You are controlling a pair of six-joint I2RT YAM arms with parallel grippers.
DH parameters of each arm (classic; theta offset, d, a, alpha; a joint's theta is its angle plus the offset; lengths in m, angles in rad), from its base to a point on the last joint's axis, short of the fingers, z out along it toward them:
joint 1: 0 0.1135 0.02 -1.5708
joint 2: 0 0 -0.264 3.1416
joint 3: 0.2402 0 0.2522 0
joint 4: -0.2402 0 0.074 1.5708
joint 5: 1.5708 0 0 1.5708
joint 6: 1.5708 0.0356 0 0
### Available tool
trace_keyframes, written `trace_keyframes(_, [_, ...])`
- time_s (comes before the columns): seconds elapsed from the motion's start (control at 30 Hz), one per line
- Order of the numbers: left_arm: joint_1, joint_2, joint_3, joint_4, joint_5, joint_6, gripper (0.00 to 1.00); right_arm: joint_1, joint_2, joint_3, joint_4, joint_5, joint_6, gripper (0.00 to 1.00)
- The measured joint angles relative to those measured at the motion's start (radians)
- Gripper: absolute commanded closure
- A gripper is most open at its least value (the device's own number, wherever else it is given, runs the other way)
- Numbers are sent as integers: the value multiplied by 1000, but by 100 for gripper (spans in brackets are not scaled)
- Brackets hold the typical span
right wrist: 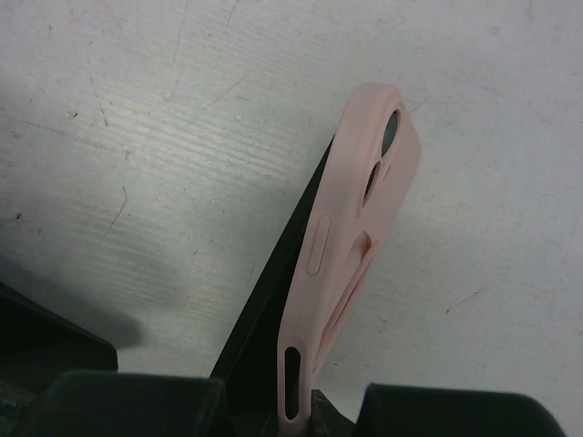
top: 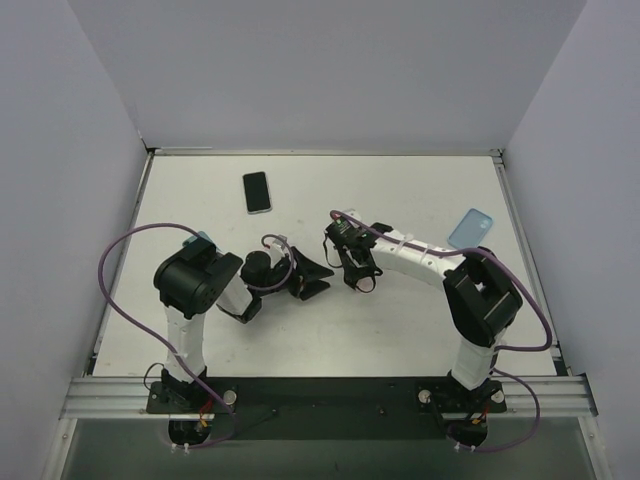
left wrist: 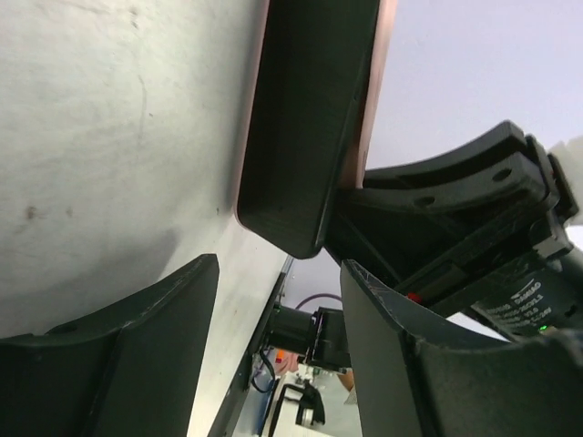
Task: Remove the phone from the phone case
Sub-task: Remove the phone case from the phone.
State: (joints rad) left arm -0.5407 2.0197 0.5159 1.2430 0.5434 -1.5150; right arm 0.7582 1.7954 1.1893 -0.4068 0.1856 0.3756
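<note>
In the right wrist view a pink phone case (right wrist: 351,209) stands on edge over the table. A black phone (right wrist: 273,309) sits against its open side, its edge spread away from the case. My right gripper (right wrist: 296,419) is shut on the lower end of the cased phone. In the left wrist view the phone (left wrist: 305,118) shows as a dark slab with a pink rim, held by the right gripper's fingers (left wrist: 455,209). My left gripper (left wrist: 278,319) is open, its jaws just short of the phone's end, not touching it. In the top view both grippers, left (top: 312,277) and right (top: 352,272), meet mid-table.
A bare black phone (top: 257,191) lies flat at the back of the table, left of centre. A blue phone case (top: 470,228) lies at the right edge. Raised rails border the table (top: 400,190) at the left, the back and the right.
</note>
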Motion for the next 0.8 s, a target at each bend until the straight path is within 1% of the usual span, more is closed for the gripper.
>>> trace_keyframes(0.13, [-15,0,8,15,10,17,34,-16,-1,-3,18,-45,-6,100])
trace_keyframes(0.23, [-19,-6,32,-19,10,58,35,-26,-3,-3,28,-75,-7,100])
trace_keyframes(0.43, [-41,-70,125,-243,3,184,37,-42,-6,-6,44,-118,-7,100])
trace_keyframes(0.53, [-50,-89,180,-353,-8,250,41,-50,-8,-7,50,-136,-7,100])
trace_keyframes(0.6, [-56,-93,217,-435,-17,297,45,-54,-9,-8,52,-148,-6,100])
trace_keyframes(0.77, [-74,-93,303,-626,-48,395,49,-66,-14,-11,59,-177,-4,100])
trace_keyframes(0.8, [-80,-93,319,-656,-53,414,53,-69,-14,-11,58,-182,-3,100])
